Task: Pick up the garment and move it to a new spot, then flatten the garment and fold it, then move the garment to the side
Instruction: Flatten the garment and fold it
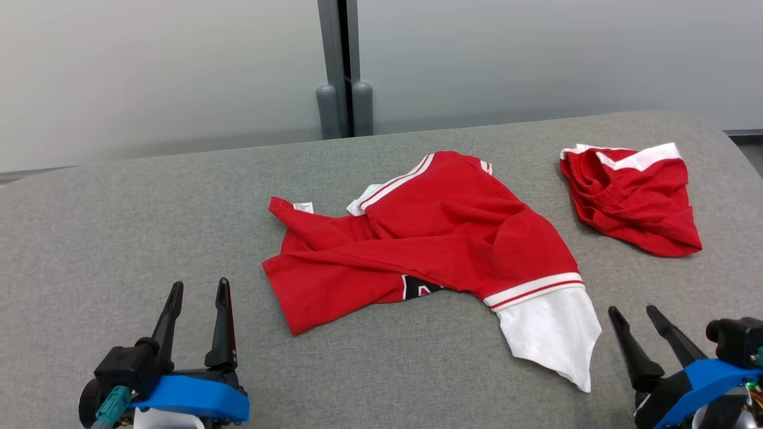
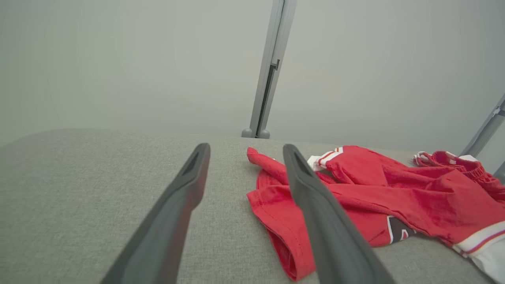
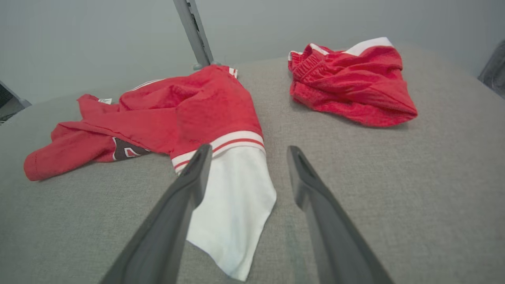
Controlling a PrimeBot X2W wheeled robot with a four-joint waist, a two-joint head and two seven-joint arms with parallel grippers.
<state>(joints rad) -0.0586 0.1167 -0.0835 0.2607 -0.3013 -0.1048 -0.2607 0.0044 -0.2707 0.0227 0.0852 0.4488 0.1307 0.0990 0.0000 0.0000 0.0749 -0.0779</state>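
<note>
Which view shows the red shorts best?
Right wrist view: the shorts lie whole and close, waistband clear. The head view has them whole, but farther off. The left wrist view catches a strip past the shirt, cut by the edge.

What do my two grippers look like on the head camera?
The left gripper has two long, dark, tapered fingers on a black block, a bright blue bracket and a teal connector. The right gripper has the same fingers and bracket, a black housing and thin coloured wires.

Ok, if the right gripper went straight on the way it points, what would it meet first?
Probably the white sleeve of the red shirt, lying just ahead of the right gripper; its height above the cloth is unclear.
</note>
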